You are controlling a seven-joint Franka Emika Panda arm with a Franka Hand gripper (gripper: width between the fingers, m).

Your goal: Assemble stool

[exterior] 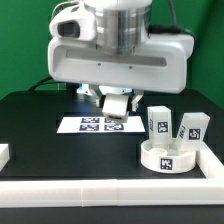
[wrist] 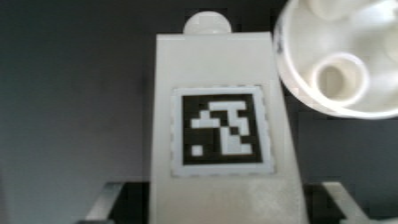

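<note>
My gripper hangs over the far middle of the table and is shut on a white leg block. In the wrist view the leg block fills the middle, its square tag facing the camera, with a rounded peg at its far end. The gripper holds its near end between dark fingers. The round ring-shaped seat lies at the exterior view's right, and part of it shows in the wrist view. Two more leg blocks stand in the seat.
The marker board lies flat just below the held block. A long white border rail runs along the front and up the right side. A small white part sits at the left edge. The tabletop is black.
</note>
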